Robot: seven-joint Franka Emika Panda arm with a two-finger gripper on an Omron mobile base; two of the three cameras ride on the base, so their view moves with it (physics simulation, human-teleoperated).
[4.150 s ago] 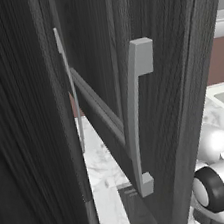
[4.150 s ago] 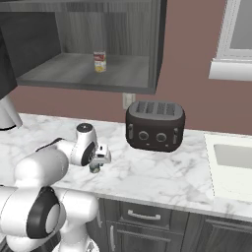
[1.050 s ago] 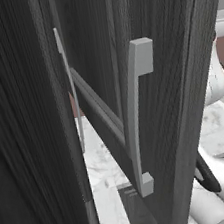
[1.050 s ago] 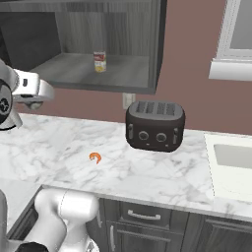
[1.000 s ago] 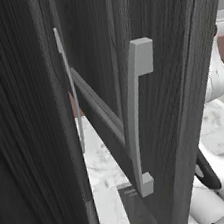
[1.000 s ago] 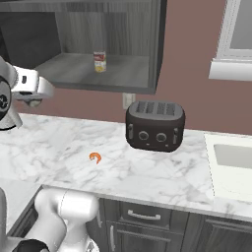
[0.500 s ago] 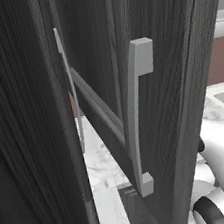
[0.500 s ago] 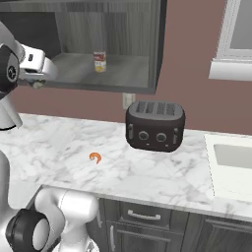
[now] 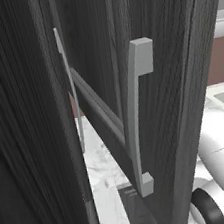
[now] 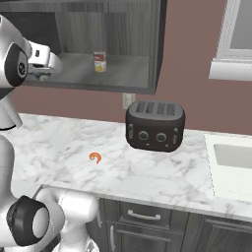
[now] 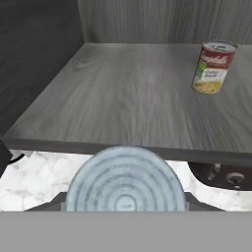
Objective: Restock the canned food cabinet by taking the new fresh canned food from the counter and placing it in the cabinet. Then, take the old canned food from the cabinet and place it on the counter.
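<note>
Canned food, two tins. One can [image 11: 213, 67] upright on the grey shelf of the open cabinet [image 10: 123, 78], toward the shelf's far right corner in the hand view, well back from the front edge; long axis vertical, red and white label with script lettering reading Campbell's, yellow band below. Second can [image 11: 126, 179] held end-on in the gripper [image 10: 47, 61], ribbed silver lid facing the camera, just short of the shelf's front edge, fingers clamped on its sides. Below, on the counter [image 10: 147, 172]: black toaster [image 10: 155, 126] near the back wall, small orange item [image 10: 95, 157] toward the middle. Dark door with pale bar handle [image 9: 137, 115] close in the left base view.
</note>
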